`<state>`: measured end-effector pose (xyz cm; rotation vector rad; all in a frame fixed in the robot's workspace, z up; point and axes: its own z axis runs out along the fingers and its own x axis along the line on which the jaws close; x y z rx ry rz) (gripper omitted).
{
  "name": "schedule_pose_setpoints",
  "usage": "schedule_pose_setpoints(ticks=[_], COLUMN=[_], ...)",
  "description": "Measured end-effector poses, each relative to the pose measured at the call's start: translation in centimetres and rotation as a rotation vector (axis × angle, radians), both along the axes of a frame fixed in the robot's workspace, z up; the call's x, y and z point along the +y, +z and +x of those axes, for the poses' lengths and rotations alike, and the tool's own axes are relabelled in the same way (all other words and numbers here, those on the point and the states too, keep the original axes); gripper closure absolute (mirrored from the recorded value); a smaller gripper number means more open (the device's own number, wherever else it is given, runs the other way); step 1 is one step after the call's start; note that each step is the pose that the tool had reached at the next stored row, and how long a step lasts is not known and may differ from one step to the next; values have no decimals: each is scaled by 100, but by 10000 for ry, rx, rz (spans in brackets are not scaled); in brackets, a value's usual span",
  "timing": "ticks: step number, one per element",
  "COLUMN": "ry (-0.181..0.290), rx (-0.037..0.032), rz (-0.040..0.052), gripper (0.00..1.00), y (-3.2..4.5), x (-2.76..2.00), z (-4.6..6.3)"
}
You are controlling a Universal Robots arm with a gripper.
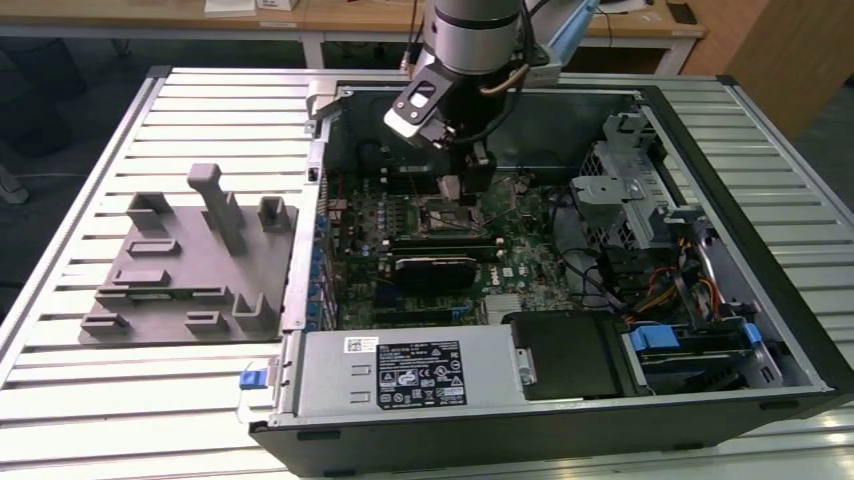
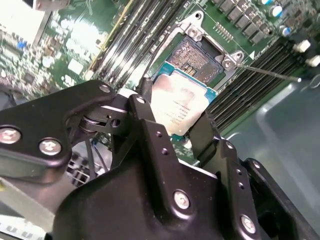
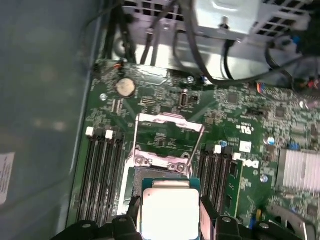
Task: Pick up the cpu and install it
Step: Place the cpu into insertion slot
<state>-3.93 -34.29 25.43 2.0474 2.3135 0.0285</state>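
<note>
The gripper is clamped on the cpu. Its two black metal fingers press opposite edges of the flat square chip, which has a matte silver lid and a thin green rim. Just beyond the fingertips is the open socket, dark, grainy and framed in bright steel, on the green motherboard. The gripper's body does not hide the cpu's near edge.
</note>
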Motion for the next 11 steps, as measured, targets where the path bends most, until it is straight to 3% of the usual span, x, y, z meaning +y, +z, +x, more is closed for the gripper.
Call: schedule_pose_setpoints(ticks=[4, 11], ry=[-683, -734], rx=[1, -3], rz=[-1, 4], gripper=[46, 46], y=[-15, -24], x=[0, 0], z=[0, 0])
